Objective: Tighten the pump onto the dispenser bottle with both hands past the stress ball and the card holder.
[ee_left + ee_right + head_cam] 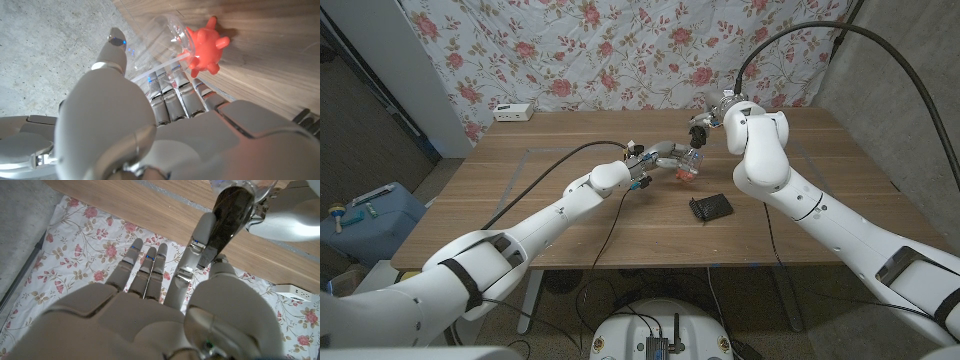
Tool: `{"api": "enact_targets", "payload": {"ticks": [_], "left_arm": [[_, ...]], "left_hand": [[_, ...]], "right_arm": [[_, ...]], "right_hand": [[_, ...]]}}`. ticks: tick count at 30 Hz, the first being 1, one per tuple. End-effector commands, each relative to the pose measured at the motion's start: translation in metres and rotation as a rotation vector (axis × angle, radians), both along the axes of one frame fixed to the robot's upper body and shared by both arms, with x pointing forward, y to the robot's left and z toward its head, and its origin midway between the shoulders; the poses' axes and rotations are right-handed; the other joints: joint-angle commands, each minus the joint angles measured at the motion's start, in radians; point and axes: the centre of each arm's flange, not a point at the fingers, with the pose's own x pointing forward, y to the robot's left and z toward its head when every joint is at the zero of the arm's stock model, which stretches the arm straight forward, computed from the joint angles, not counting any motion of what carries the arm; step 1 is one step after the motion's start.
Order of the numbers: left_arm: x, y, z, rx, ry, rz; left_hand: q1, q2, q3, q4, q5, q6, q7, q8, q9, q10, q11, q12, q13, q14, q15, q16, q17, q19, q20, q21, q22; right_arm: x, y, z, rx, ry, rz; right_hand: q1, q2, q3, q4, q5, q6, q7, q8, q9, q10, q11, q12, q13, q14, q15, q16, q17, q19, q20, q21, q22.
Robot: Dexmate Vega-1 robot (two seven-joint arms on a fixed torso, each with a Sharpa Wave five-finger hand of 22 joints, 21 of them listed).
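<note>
My left hand (663, 157) grips a clear dispenser bottle (689, 159) just above the table's middle. In the left wrist view the fingers (172, 95) wrap the bottle (157, 37). A red spiky stress ball (685, 176) lies right beside it, by the bottle's base (205, 47). My right hand (705, 127) is over the bottle's top and pinches the dark pump (227, 215) between thumb and finger, the other fingers (145, 265) held straight. A black card holder (710, 207) lies on the table nearer me, to the right of the ball.
A white power strip (513, 112) sits at the table's far left corner. A black cable (550, 170) runs over the table along my left arm. A flowered curtain (620, 50) hangs behind. A blue box (365, 215) stands on the floor at the left.
</note>
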Motion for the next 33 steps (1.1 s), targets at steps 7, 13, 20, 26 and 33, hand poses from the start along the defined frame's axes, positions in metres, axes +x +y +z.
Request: {"api": "enact_targets", "payload": {"ticks": [7,13,20,26,33], "left_arm": [[-0.0007,-0.0022,0.0013,0.002,-0.003,-0.013],[0.0007,-0.0022,0.0023,0.003,-0.004,-0.017],[0.0024,-0.0029,0.0036,0.005,-0.003,-0.022],[0.0038,-0.0020,0.0044,0.009,-0.002,-0.021],[0.0065,-0.0020,0.0057,0.011,0.002,-0.023]], "left_hand": [[-0.056,0.089,0.098,0.085,0.010,0.062,0.001,0.006,0.003,0.017,-0.010,0.004,0.004,0.005,-0.051,0.000,0.000,0.008,-0.070,-0.001,0.002],[-0.054,0.089,0.099,0.085,0.010,0.061,0.002,0.006,0.003,0.016,-0.007,0.004,0.005,0.005,-0.051,0.000,0.000,0.008,-0.069,-0.001,0.002],[-0.055,0.090,0.099,0.085,0.010,0.061,0.001,0.006,0.003,0.016,-0.007,0.003,0.005,0.005,-0.050,0.001,0.000,0.008,-0.069,-0.001,0.002],[-0.054,0.090,0.100,0.085,0.010,0.060,0.001,0.006,0.003,0.016,-0.008,0.003,0.005,0.004,-0.050,0.000,0.000,0.008,-0.069,-0.001,0.002],[-0.054,0.090,0.100,0.085,0.010,0.061,0.000,0.006,0.003,0.016,-0.008,0.003,0.005,0.004,-0.050,0.000,0.000,0.008,-0.069,-0.001,0.002]], "right_arm": [[-0.0049,0.0029,-0.0049,0.114,0.002,-0.090],[-0.0075,0.0049,-0.0051,0.119,-0.010,-0.092],[-0.0082,0.0052,-0.0047,0.123,-0.022,-0.093],[-0.0089,0.0041,-0.0046,0.133,-0.041,-0.080],[-0.0081,0.0038,-0.0023,0.115,-0.043,-0.073]], "right_hand": [[0.049,0.019,0.035,-0.036,-0.014,0.009,0.007,0.028,0.004,0.040,0.002,-0.003,0.000,0.041,-0.011,0.002,0.004,0.017,0.002,-0.003,0.002],[0.068,0.022,0.043,-0.053,-0.021,0.014,0.012,0.049,0.007,0.036,0.007,-0.014,-0.001,0.040,-0.012,-0.001,0.006,0.016,-0.001,-0.006,0.002],[0.095,0.026,0.057,-0.075,-0.025,0.015,0.019,0.075,0.010,0.036,0.005,-0.024,-0.002,0.038,-0.017,-0.007,0.006,0.013,-0.006,-0.008,0.002],[0.053,0.017,0.039,-0.054,-0.036,0.011,0.020,0.099,0.008,0.038,0.010,-0.035,-0.002,0.043,-0.012,-0.007,0.013,0.014,-0.005,-0.008,0.002],[-0.055,-0.029,-0.012,-0.012,-0.032,-0.004,0.031,0.114,-0.001,0.038,0.015,-0.053,0.000,0.041,0.008,-0.016,0.020,0.016,0.000,-0.007,0.003]]}}
